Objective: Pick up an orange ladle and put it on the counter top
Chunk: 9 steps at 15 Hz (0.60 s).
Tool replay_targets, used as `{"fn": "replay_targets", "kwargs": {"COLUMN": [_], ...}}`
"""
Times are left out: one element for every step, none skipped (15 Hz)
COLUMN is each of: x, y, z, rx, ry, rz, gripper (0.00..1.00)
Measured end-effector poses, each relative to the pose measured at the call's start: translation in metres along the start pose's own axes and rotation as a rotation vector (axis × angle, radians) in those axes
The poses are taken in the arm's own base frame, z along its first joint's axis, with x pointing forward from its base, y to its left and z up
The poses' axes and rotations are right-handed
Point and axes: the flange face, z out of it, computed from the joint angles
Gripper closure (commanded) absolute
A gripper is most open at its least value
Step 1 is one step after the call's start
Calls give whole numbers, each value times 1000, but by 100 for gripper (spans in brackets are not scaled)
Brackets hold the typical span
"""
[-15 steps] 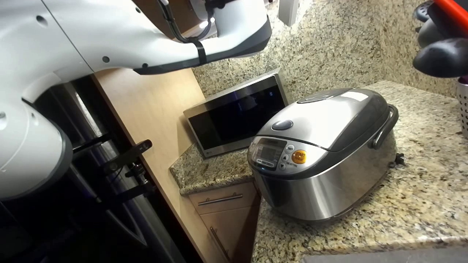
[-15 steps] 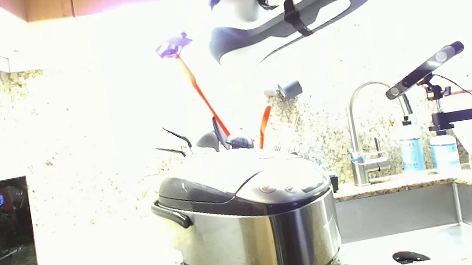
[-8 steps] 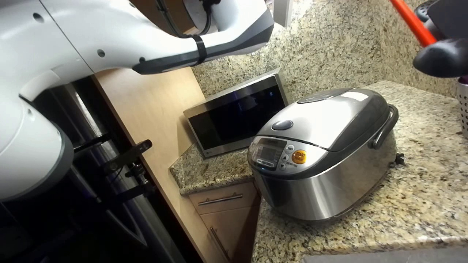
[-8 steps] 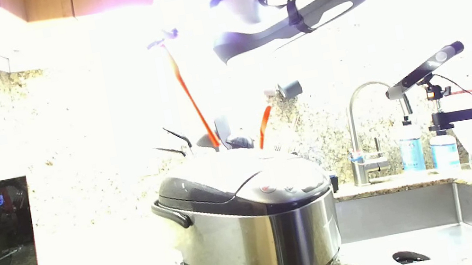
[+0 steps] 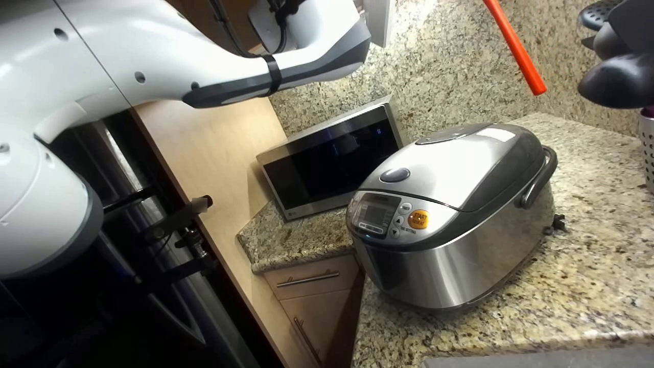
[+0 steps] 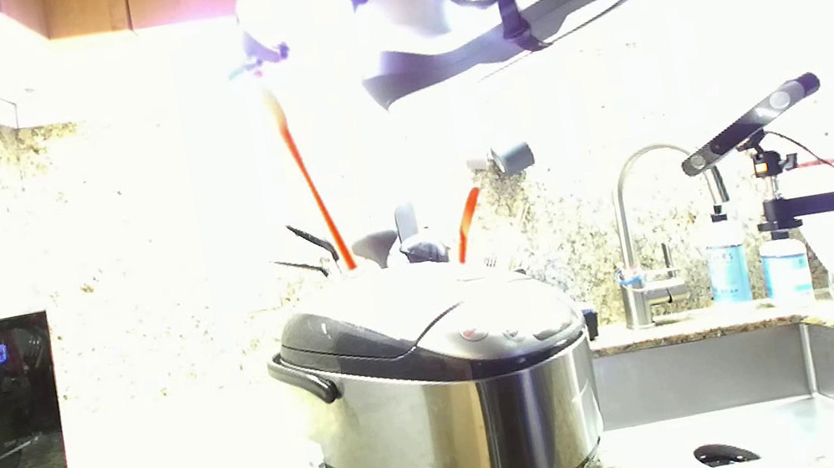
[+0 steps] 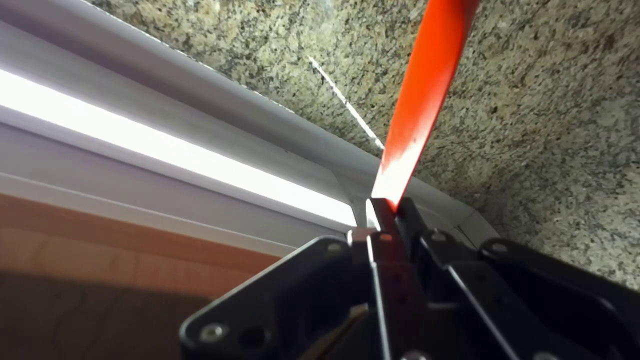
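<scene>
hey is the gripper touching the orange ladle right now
Touching. The wrist view shows the gripper shut on the ladle, its jaws pinching the near end with no gap visible.

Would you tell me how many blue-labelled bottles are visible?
2 in an exterior view: one bottle right of the faucet's base, a second bottle further right; more may be hidden.
</scene>
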Motion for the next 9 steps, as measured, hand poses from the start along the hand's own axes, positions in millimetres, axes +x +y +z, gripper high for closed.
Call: {"fn": "replay_targets", "kwargs": {"x": [2,4,6,7,8,9,10,11,11], "y": [-5,-10,-15,-21,-26,-32,-39,-45,-52], "z": [-2,-5,-7,-10,-13,-15,-18,-21,-25], "rx": [7,17,28,39,51,62,75,91,113], "ry": [2,2,0,-1,-3,-5,-7,-7,-5], "rz": [3,10,19,27,36,44,52,60,65], "gripper": [98,98,98,98,98,98,98,98,98]}}
